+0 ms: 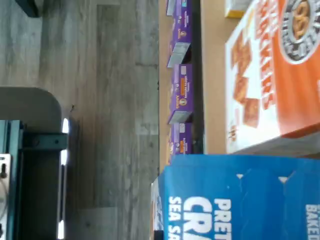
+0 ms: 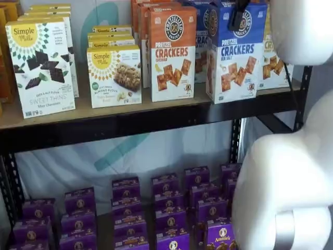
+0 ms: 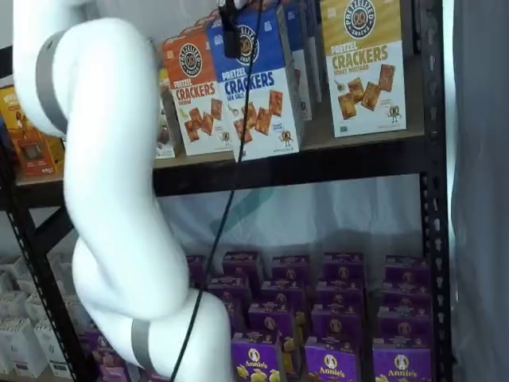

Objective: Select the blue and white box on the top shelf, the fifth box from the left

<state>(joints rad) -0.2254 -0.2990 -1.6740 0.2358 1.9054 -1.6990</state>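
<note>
The blue and white box (image 2: pixel 234 57) stands at the front edge of the top shelf (image 2: pixel 104 113), slightly turned, and shows in both shelf views (image 3: pixel 258 87). My gripper (image 2: pixel 238 21) hangs from the view's top edge, with one black finger lying over the box's upper front. The other finger is hidden behind the box. The gripper (image 3: pixel 231 36) looks closed on the carton's top. The wrist view shows the box's blue top (image 1: pixel 240 200) very close.
An orange cheddar cracker carton (image 2: pixel 171 52) stands right beside the blue box, and a yellow-topped carton (image 3: pixel 364 64) on its other side. Simple Mills boxes (image 2: pixel 41 62) fill the shelf's left. Small purple boxes (image 2: pixel 166 208) crowd the lower level. My white arm (image 3: pixel 111 199) and its cable (image 3: pixel 231 199) hang in front.
</note>
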